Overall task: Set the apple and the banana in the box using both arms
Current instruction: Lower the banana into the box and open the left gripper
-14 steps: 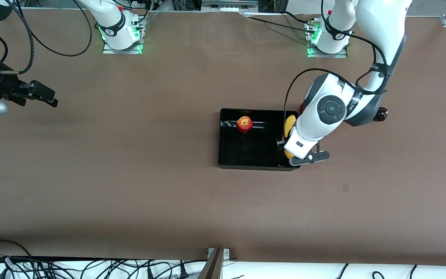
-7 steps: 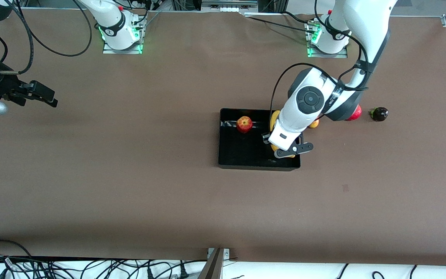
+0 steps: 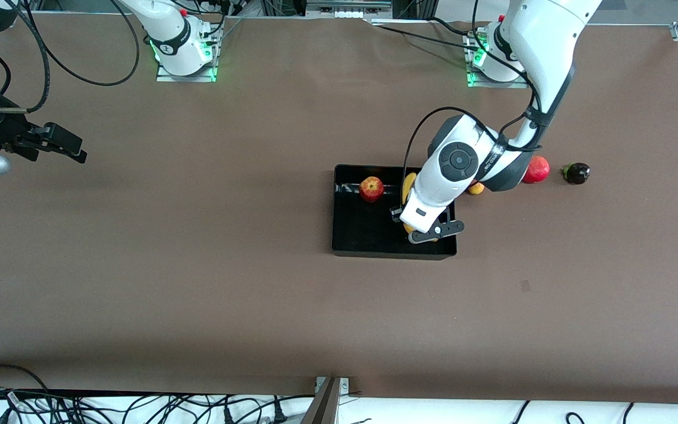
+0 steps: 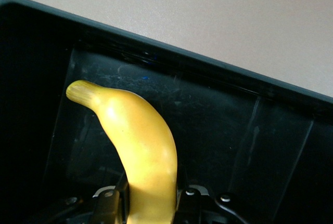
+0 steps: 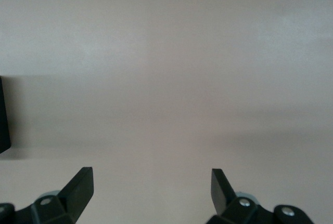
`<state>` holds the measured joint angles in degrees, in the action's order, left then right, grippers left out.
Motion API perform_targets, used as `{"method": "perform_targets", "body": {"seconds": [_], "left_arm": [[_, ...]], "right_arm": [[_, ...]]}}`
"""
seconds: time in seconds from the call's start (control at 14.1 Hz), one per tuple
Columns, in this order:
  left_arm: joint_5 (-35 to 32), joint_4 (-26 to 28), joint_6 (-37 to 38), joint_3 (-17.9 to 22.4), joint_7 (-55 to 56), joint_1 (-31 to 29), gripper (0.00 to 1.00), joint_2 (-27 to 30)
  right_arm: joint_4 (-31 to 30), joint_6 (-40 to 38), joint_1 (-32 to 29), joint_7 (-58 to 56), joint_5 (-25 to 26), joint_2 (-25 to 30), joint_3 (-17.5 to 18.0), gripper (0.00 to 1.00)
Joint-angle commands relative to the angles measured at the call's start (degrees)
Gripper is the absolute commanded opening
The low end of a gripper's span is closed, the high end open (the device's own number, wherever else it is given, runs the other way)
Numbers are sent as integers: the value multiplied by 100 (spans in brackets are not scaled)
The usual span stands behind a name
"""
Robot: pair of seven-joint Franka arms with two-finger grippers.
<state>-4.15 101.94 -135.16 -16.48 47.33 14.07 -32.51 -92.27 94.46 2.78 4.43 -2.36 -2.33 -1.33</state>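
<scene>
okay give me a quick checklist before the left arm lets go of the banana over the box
1. Left gripper shut on the banana: ok.
2. Banana over the inside of the box, not its rim: ok.
3. Apple already in the box, apart from the banana: ok.
4. Banana low enough to release gently: cannot tell.
5. Right gripper open, waiting over bare table at the right arm's end: ok.
</scene>
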Motion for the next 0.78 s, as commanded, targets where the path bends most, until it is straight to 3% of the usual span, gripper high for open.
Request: {"method": "perform_targets", "body": {"seconds": [0.0, 0.43, 0.5, 0.57, 0.71], "left_arm": [[-297, 10, -264, 49, 276, 69, 0, -202], [-631, 10, -625, 49, 303, 69, 0, -615], [-640, 10, -652, 49, 303, 69, 5, -642], [-649, 10, -652, 49, 312, 69, 20, -651], [-807, 10, -643, 49, 364, 61, 67, -651]], "right_arm": [[112, -50, -49, -30, 60, -40, 28, 100], [112, -50, -58, -30, 60, -40, 19, 100], [112, -50, -58, -30, 60, -40, 28, 100], [104, -50, -58, -30, 60, -40, 28, 100], [112, -50, -58, -30, 60, -40, 28, 100]]}}
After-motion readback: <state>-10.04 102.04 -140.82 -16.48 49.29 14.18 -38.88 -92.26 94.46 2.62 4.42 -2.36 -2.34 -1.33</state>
